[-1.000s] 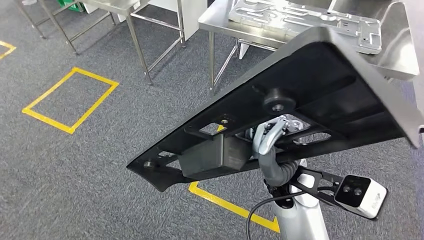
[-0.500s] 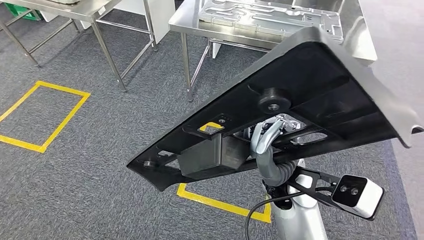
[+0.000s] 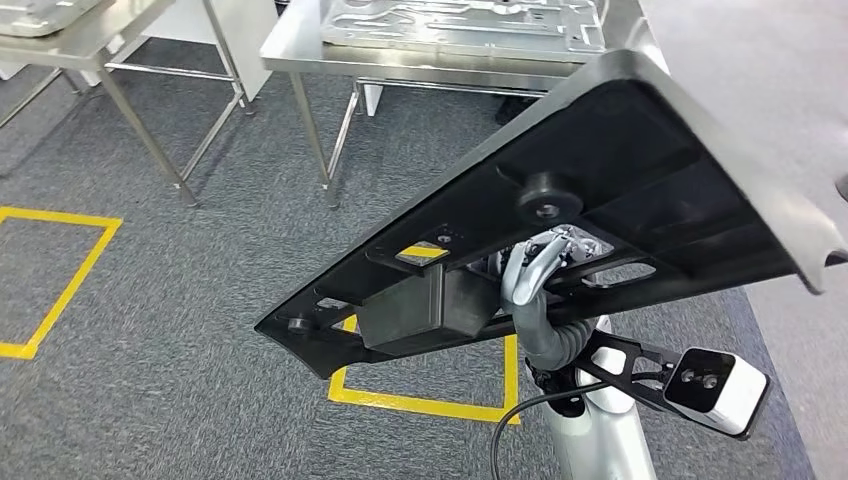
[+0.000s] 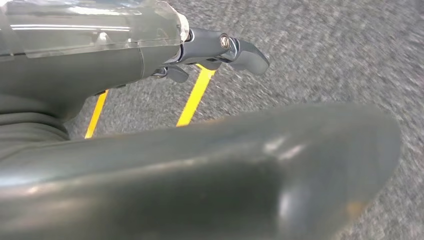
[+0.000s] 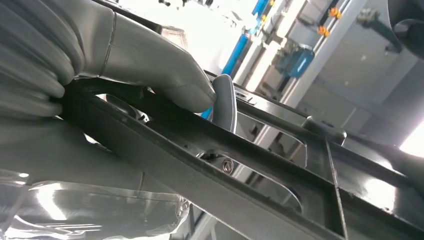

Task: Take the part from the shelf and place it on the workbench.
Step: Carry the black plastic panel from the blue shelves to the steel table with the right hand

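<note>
A: What was seen from the head view?

B: A large flat black moulded part, ribbed on its underside with a round boss and a boxy block, was held tilted in the air, its high edge toward two o'clock and its low corner toward eight o'clock. It was gripped from beneath by the right hand, whose pale fingers were hooked through an opening in the ribs. A white wrist camera was seen at four o'clock of the hand. A stainless steel workbench was seen at twelve o'clock, well apart from the part, with a silver stamped metal panel lying on it. Yellow tape rectangles were marked on the grey carpet floor.

A: And from the left wrist view?

B: The left hand was seen over the carpet with nothing in it; its dark fingers were curled in rather than spread. A yellow tape line was crossed beneath it.

A: And the right wrist view?

B: The right hand's grey thumb was pressed on a dark rib of the part, so the part was clamped firmly.
</note>
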### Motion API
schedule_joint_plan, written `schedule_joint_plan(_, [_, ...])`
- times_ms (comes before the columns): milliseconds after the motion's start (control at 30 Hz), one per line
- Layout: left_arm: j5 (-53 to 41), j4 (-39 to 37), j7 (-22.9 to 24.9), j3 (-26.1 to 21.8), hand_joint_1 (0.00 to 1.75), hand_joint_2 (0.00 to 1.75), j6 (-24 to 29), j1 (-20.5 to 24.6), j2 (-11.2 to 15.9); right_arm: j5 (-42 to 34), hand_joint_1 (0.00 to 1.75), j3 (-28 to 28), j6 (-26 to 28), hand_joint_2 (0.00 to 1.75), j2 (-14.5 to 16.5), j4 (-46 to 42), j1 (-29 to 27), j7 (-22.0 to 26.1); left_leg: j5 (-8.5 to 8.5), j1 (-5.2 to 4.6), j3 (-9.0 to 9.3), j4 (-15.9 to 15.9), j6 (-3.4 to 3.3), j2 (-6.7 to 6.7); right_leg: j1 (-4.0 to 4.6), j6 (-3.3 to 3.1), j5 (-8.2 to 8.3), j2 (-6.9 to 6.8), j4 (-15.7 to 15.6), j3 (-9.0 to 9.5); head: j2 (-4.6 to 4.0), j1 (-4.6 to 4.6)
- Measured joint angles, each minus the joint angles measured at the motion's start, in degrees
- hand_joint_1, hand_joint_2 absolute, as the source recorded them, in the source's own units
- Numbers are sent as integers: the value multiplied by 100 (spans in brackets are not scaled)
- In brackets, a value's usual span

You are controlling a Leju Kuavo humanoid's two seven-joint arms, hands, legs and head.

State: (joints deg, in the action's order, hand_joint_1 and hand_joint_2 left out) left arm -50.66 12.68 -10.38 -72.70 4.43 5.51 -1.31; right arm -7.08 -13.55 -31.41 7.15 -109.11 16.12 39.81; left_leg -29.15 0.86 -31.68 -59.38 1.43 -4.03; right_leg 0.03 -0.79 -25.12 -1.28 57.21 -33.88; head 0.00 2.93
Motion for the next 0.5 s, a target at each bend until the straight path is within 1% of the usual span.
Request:
schedule_joint_plan(33, [-2, 0, -1, 1, 0, 0, -3, -2, 2, -2, 171, -3, 1, 175, 0, 1, 8, 0, -148, 11, -114, -250, 20, 142, -17, -25, 8, 51, -14, 10, 0, 1])
schedule_joint_plan(67, [0, 0, -2, 1, 0, 0, -5, -12, 2, -4, 171, -7, 3, 175, 0, 3, 14, 0, -332, 12, -291, -617, 31, 263, -16, -46, 8, 108, -15, 9, 0, 1])
schedule_joint_plan(100, [3, 0, -2, 1, 0, 0, -6, -26, 0, -7, 171, -9, 5, 175, 0, 9, 10, -1, -494, 12, -493, -1012, 37, 318, -11, -64, 6, 166, -12, 7, 0, 2])
schedule_joint_plan(133, [7, 0, -4, 1, 0, 0, -6, -40, 0, -10, 171, -9, 8, 175, 0, 18, 1, -1, -576, 12, -656, -1311, 42, 341, -7, -72, 4, 227, -8, 7, 0, 2])
schedule_joint_plan(167, [11, 0, -9, 1, 0, 0, -6, -49, 0, -13, 171, -9, 13, 175, 0, 30, -8, -1, -551, 13, -744, -1439, 43, 353, -5, -74, 1, 286, -2, 10, 0, 2])
schedule_joint_plan(200, [15, 0, -16, 0, 0, 0, -6, -49, 1, -14, 171, -9, 19, 175, -1, 41, -15, -1, -400, 14, -715, -1315, 39, 355, -6, -70, -5, 334, 5, 18, 0, 2])
schedule_joint_plan(233, [18, 0, -25, 0, 0, 0, -7, -42, 3, -12, 171, -9, 28, 175, -1, 48, -17, -1, -170, 18, -581, -980, 31, 359, -9, -58, -17, 373, 16, 32, 0, 2])
schedule_joint_plan(267, [21, 0, -34, 0, 0, 0, -11, -33, 6, -8, 171, -9, 37, 175, -2, 51, -17, -1, 40, 22, -408, -572, 16, 378, -10, -39, -34, 403, 30, 44, 0, 1])
schedule_joint_plan(300, [23, 0, -43, 0, 0, 0, -17, -23, 9, -3, 171, -9, 44, 175, -2, 51, -17, -1, 183, 18, -249, -215, -7, 403, -3, -14, -54, 427, 53, 46, 0, 1])
schedule_joint_plan(333, [25, 0, -48, 0, 0, 0, -24, -16, 12, 2, 171, -9, 48, 175, -3, 50, -17, -1, 254, 13, -146, 16, -34, 427, 4, 13, -66, 443, 69, 42, 0, 1])
schedule_joint_plan(367, [27, 0, -53, 0, 0, 0, -34, -14, 13, 4, 171, -9, 48, 175, -4, 49, -19, -1, 256, 5, -108, 109, -66, 447, 12, 41, -73, 452, 78, 32, 0, 1])
schedule_joint_plan(433, [28, 0, -58, 0, 0, 0, -54, -15, 14, -1, 171, -9, 44, 175, -9, 38, -27, -1, 266, -1, -108, 137, -141, 443, 10, 103, -75, 462, 76, 19, 0, 2])
schedule_joint_plan(467, [28, 0, -58, 0, 0, 0, -65, -14, 13, -6, 171, -9, 41, 175, -11, 29, -31, -1, 279, 4, -101, 155, -177, 434, 7, 135, -107, 431, 107, 8, 0, 1])
schedule_joint_plan(500, [28, 0, -58, 0, 0, 0, -75, -13, 12, -11, 171, -9, 36, 175, -14, 17, -33, -1, 291, 12, -93, 175, -213, 423, 3, 169, -190, 379, 220, -40, 0, 1])
